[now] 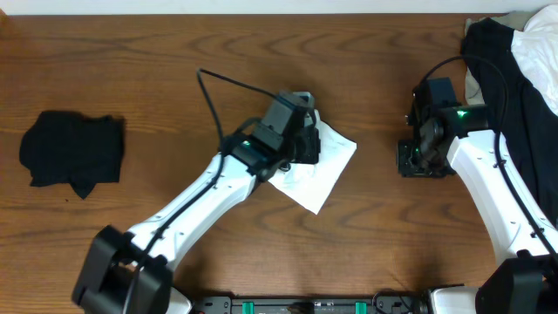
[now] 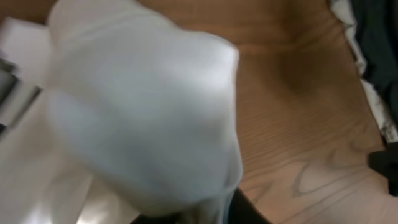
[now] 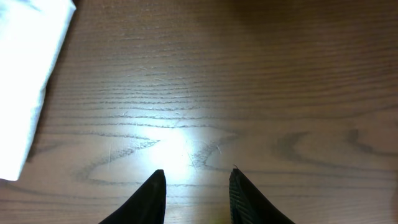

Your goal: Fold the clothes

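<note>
Wooden table (image 1: 174, 52) is recorded from above. A white T-shirt (image 1: 330, 170) is noted near centre, folded into a compact, roughly diamond-shaped pack. Its upper-left part is covered by the left gripper (image 1: 303, 144), which is held well above the table; jaw state cannot be made out. The right gripper (image 1: 421, 160) is seen well apart to the right, over bare wood, with nothing seen in it. A small black garment (image 1: 71, 150) is logged at far left, folded, lying alone. A large black garment (image 1: 497, 61) is heaped in the top right corner, with pale cloth (image 1: 539, 48) against it.
</note>
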`<state>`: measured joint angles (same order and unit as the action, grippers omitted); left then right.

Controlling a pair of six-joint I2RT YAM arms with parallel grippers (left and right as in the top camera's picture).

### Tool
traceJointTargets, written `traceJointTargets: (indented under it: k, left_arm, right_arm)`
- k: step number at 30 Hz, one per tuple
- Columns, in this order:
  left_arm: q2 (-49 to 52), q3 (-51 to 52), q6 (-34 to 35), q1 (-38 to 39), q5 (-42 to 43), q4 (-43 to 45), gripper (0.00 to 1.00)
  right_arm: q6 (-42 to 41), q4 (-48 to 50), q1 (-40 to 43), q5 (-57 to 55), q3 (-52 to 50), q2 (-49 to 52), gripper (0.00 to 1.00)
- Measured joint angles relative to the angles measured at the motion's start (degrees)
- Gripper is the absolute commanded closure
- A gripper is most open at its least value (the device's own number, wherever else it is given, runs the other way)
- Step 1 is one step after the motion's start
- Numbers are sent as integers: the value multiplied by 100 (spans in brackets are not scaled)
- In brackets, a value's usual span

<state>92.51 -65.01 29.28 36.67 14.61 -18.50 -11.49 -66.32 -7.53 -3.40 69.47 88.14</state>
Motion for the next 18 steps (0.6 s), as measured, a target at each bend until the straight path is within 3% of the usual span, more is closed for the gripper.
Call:
traceJointTargets:
  k: [2,6,13,18]
  left_arm:
    - [162,0,81,109,2,-2,64]
    - [262,0,114,284,70,42,61]
    - [151,0,-107,284,326,-17,60]
    - [-352,0,-317,-48,55,-238,60]
  right_arm:
    - [2,-15,0,0,0,0,68]
    - [13,-11,0,0,0,0,67]
    - [17,-15,0,0,0,0,67]
    - [136,0,0,177,0,0,68]
